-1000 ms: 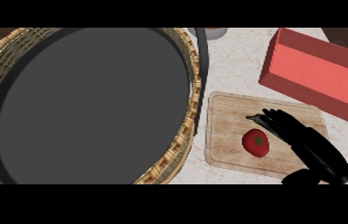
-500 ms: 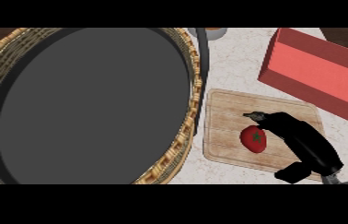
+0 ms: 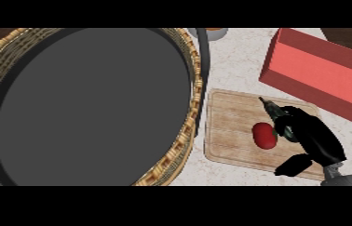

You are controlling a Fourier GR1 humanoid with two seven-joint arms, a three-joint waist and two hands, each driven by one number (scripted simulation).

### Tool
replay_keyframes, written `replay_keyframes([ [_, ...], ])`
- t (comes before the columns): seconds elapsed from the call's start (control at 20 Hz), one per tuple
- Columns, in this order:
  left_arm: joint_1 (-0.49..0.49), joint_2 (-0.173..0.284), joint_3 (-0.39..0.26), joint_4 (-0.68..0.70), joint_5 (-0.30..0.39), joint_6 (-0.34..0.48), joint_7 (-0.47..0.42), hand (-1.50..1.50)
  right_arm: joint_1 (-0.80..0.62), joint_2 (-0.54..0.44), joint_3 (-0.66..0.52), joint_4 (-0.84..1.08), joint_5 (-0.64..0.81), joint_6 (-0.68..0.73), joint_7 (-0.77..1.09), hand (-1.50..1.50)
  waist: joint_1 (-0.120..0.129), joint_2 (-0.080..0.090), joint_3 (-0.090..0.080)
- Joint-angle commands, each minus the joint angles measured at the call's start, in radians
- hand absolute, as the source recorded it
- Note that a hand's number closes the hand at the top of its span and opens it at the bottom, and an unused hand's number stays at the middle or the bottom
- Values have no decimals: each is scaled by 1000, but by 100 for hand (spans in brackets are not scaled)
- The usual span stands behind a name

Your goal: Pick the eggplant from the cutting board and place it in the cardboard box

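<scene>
Curling since earlier, right hand (image 3: 309,137) is sitting beside red eggplant (image 3: 264,135) on cutting board (image 3: 230,122); pale surface (image 3: 233,62) is lying open toward box (image 3: 309,71).

Red box (image 3: 313,71) and woven basket (image 3: 180,141) run off-frame

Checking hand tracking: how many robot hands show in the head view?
1. The right hand is over the cutting board, just right of the red eggplant. The left hand is not in view.
</scene>
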Motion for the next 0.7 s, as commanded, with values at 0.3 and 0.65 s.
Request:
replay_keyframes([
  [0.3, -77, -107, -118, -90, -25, -24, 15, 0, -110, 46, -95, -2, 137, -11, 399, 150, -20, -3, 21],
  [0.65, -51, -115, -121, -116, -38, -28, 29, 0, -138, 26, -110, -238, 124, 83, 490, 150, -42, -14, 21],
])
